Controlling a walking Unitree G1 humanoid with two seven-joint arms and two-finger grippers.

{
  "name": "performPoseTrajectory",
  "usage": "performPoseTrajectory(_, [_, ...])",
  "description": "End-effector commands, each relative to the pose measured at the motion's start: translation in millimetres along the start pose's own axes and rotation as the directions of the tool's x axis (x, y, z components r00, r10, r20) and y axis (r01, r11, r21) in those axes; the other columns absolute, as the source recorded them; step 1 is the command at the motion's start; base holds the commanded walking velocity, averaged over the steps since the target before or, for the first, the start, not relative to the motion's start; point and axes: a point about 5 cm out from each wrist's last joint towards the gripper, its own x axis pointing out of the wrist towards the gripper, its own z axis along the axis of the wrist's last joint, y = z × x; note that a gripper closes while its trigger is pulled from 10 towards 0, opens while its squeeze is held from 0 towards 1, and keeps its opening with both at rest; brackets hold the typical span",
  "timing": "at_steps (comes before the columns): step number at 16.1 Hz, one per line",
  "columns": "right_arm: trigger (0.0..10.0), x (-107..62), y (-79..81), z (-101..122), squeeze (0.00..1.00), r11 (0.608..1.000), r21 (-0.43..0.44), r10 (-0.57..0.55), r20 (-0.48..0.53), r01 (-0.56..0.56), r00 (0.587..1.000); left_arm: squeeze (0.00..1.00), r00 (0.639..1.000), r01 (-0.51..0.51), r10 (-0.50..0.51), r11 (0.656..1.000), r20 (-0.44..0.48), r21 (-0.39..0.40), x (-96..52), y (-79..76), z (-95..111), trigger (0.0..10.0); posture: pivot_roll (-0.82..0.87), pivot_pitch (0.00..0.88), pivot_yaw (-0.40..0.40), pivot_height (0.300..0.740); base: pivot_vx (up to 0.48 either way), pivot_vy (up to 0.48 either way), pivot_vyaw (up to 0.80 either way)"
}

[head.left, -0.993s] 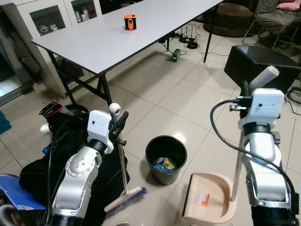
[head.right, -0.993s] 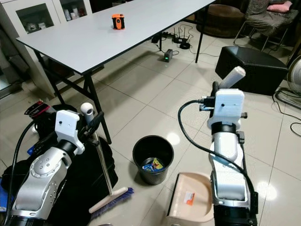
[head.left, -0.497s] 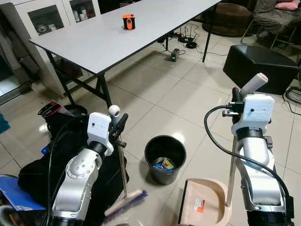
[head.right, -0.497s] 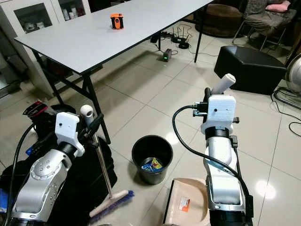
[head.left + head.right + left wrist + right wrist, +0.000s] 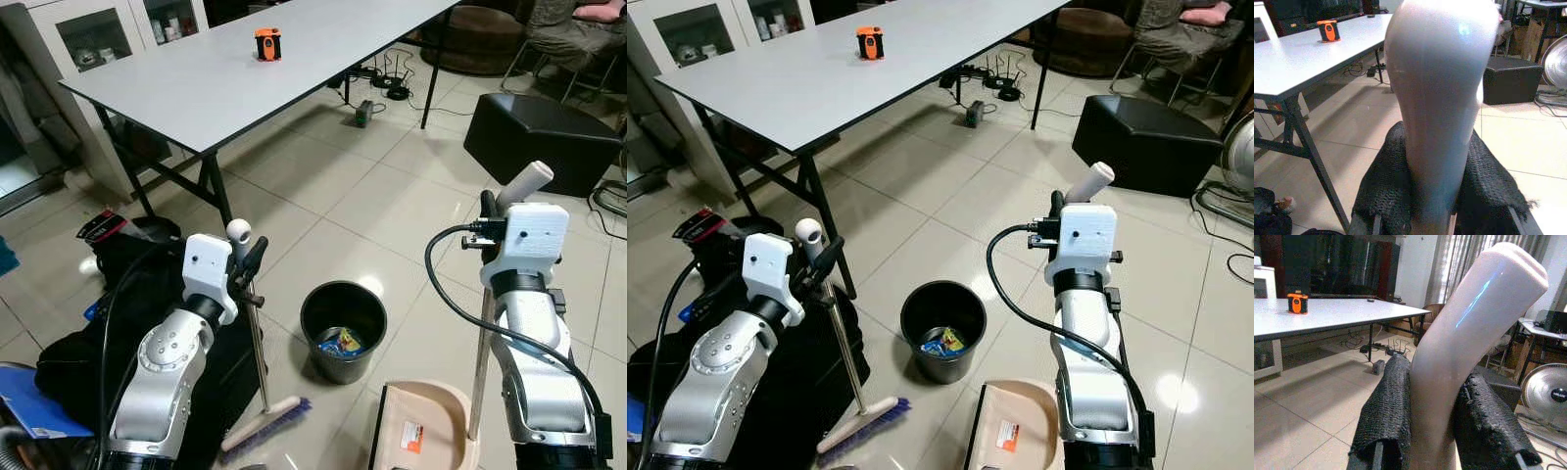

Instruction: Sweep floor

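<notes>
My left gripper (image 5: 247, 266) is shut on the thin metal handle of a broom, just under its white knob (image 5: 1440, 98). The broom stands upright, and its pink head with purple bristles (image 5: 265, 423) rests on the tiles at my lower left. My right gripper (image 5: 493, 208) is shut on the pale upright handle (image 5: 1469, 333) of a beige dustpan (image 5: 421, 436), whose pan lies on the floor at the bottom with an orange scrap in it. Between the two tools stands a black bin (image 5: 345, 331) with colourful rubbish at its bottom.
A long grey table (image 5: 245, 78) with an orange device (image 5: 268, 44) spans the back. A black bag (image 5: 147, 323) lies by my left arm. A black ottoman (image 5: 539, 137) stands at the right, cables (image 5: 387, 83) lie under the table, and a covered chair (image 5: 568, 24) is at the top right.
My right arm has drawn the dustpan a little closer to me and to the left. The broom head has slid slightly nearer, and the view has shifted a bit.
</notes>
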Motion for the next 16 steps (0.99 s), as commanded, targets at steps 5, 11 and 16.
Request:
performPoseTrajectory(5, [10.0, -1.8, 2.0, -0.6, 0.0, 1.0, 0.006, 0.012, -0.021, -0.012, 1.0, 0.0, 0.999, 0.023, -0.023, 1.0, 0.029, 0.009, -1.5, -2.7, 7.4, 10.0, 0.05, 0.0, 0.033, 0.74, 0.0, 0.0, 0.0])
performPoseTrajectory(11, [10.0, -2.4, 2.3, -1.7, 0.0, 1.0, 0.006, 0.014, -0.033, -0.014, 0.999, 0.0, 0.999, 0.022, -0.022, 1.0, 0.028, 0.008, -2.1, -2.4, 7.8, 10.0, 0.05, 0.0, 0.032, 0.74, -0.276, 0.0, 0.0])
performPoseTrajectory(16, [10.0, -2.2, 2.3, -2.9, 0.0, 0.999, -0.031, 0.024, -0.05, -0.025, 0.998, 0.0, 0.999, 0.022, -0.023, 1.0, 0.025, 0.011, -1.3, -1.0, 8.3, 10.0, 0.05, 0.002, 0.036, 0.74, -0.221, 0.0, 0.0])
